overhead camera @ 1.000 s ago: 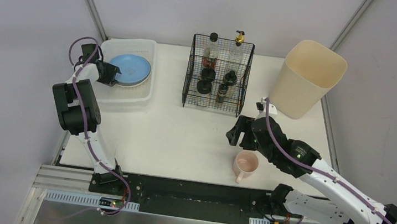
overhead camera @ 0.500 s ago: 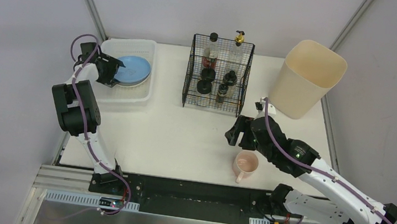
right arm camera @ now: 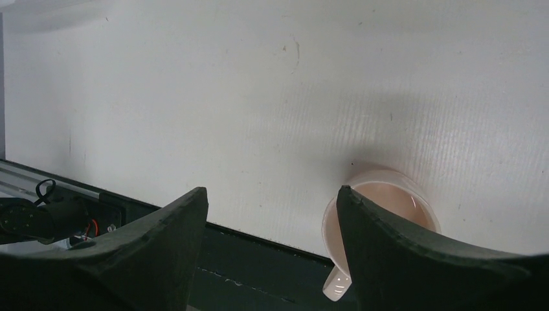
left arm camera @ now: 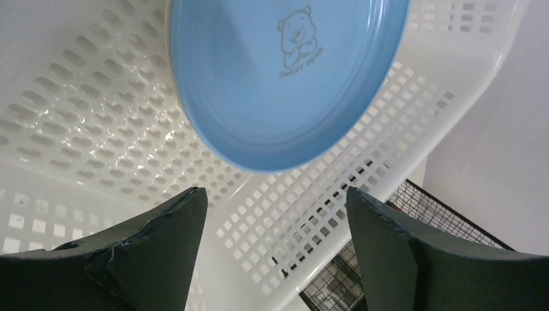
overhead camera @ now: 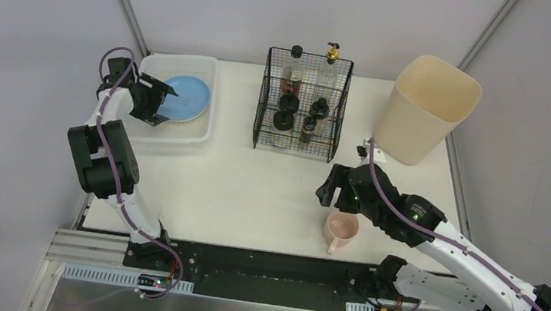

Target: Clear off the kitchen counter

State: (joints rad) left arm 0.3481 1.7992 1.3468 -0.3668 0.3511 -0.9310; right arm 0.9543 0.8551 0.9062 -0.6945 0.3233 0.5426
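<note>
The kitchen counter [overhead camera: 254,184] is a wide white tabletop. A blue plate [overhead camera: 184,98] lies in a white perforated tray [overhead camera: 181,139] at the back left. My left gripper [overhead camera: 156,99] is open and empty over the tray, at the plate's left edge. In the left wrist view the plate [left arm camera: 285,78] lies beyond the open left gripper [left arm camera: 273,194]. A pink mug [overhead camera: 341,228] stands upright near the counter's front edge. My right gripper [overhead camera: 331,186] is open and empty, above the counter just up-left of the mug. In the right wrist view the mug [right arm camera: 388,194] sits by the right finger [right arm camera: 414,259].
A black wire basket [overhead camera: 302,104] with several bottles stands at the back centre. A tall beige bin [overhead camera: 425,109] stands at the back right. A black rail [overhead camera: 261,266] runs along the counter's near edge.
The blue plate has shifted a little to the right in the tray. My left wrist has turned and risen slightly beside it. The right arm has barely moved.
</note>
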